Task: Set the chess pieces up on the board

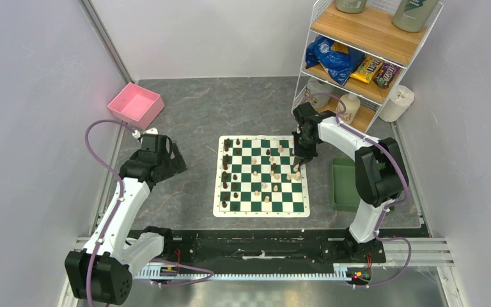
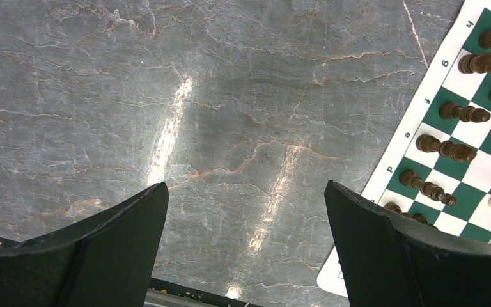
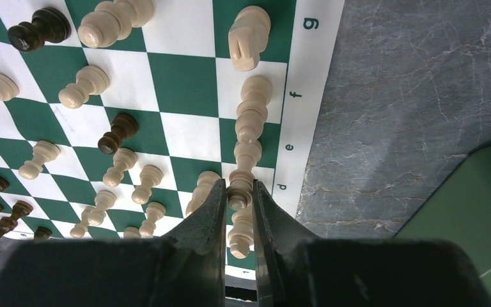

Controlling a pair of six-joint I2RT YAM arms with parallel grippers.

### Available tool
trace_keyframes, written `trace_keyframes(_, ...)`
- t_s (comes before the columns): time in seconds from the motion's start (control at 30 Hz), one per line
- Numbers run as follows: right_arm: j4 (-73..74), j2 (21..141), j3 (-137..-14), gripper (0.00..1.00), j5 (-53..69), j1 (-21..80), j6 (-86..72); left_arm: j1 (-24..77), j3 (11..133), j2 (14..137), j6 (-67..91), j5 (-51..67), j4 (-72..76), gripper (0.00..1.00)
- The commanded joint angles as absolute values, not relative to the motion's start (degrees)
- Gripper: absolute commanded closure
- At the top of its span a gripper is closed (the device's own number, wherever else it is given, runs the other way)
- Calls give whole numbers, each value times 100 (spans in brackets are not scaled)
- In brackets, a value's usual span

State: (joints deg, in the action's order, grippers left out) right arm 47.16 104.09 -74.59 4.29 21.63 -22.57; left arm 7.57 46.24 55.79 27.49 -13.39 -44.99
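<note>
Grey marble table (image 1: 192, 115), cream piece (image 3: 240, 192) upright between right jaws

Left claw (image 2: 246, 187) agape (arm bent low), right claw (image 3: 238, 185) pinched on pale piece (image 3: 240, 199).

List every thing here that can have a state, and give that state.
left gripper, open, above bare table beside the board
right gripper, shut on a pale piece at the board's edge
board, laid flat, partly set
dark pieces, upright, most lined along one edge, some mid-board
pale pieces, upright, scattered, some lined along the opposite edge
pink bin, looks empty
</note>
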Motion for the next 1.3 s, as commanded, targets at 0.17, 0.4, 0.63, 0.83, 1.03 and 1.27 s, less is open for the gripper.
trace_keyframes(0.17, 4601, 10341, -7553, 67, 518, 2144, -2187, 747, 4852, 5570, 2651, -1389, -4500, 1)
trace_keyframes(0.4, 4698, 10161, -7707, 58, 533, 2145, -2214, 747, 4856, 5558, 2650, -1383, -4490, 1)
trace_keyframes(0.63, 4864, 9699, -7805, 47, 430, 2142, -2222, 747, 4861, 5531, 2652, -1415, -4499, 1)
trace_keyframes(0.83, 4869, 9257, -7862, 40, 435, 2149, -2237, 747, 4860, 5536, 2633, -1365, -4500, 1)
trace_keyframes(1.03, 4870, 8940, -7882, 37, 404, 2145, -2295, 747, 4860, 5473, 2623, -1345, -4493, 1)
trace_keyframes(1.27, 4885, 8661, -7828, 32, 281, 2145, -2425, 750, 4801, 5302, 2701, -1373, -4488, 1)
